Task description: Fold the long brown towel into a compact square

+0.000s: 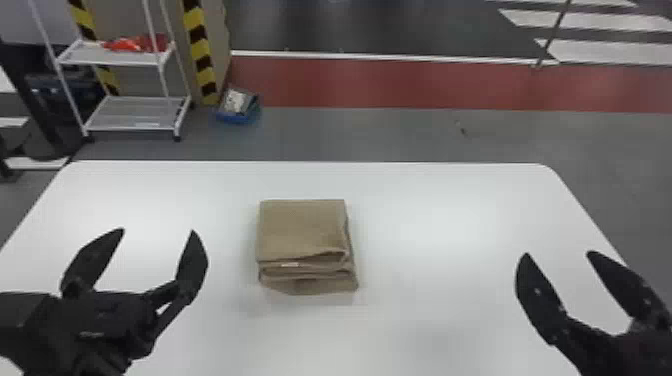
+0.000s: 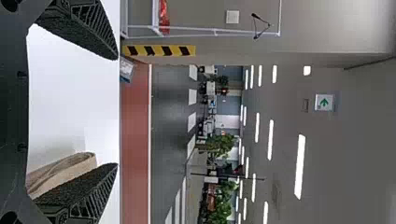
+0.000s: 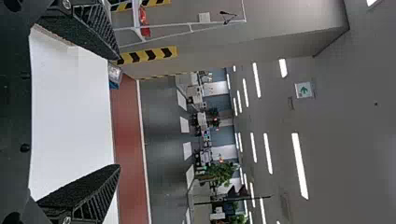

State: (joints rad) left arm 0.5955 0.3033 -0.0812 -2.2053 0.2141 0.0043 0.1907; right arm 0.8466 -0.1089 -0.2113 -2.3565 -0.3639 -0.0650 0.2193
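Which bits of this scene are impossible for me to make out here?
- Inner layers and underside of the brown towel: head view, hidden by its own folds.
- What the pale tag says: head view, too small.
- Part of the towel: left wrist view, behind one of the left fingers.
- The white table's near edge: head view, cut off by the bottom edge.
- What the red item is: head view, too small.

the left tool (image 1: 158, 231) whose black fingers (image 2: 81, 28) stood well apart, the brown towel (image 2: 65, 171) that lay on the white bench (image 2: 70, 93) (partly hidden behind one finger), a red floor strip (image 2: 134, 140) that ran beyond
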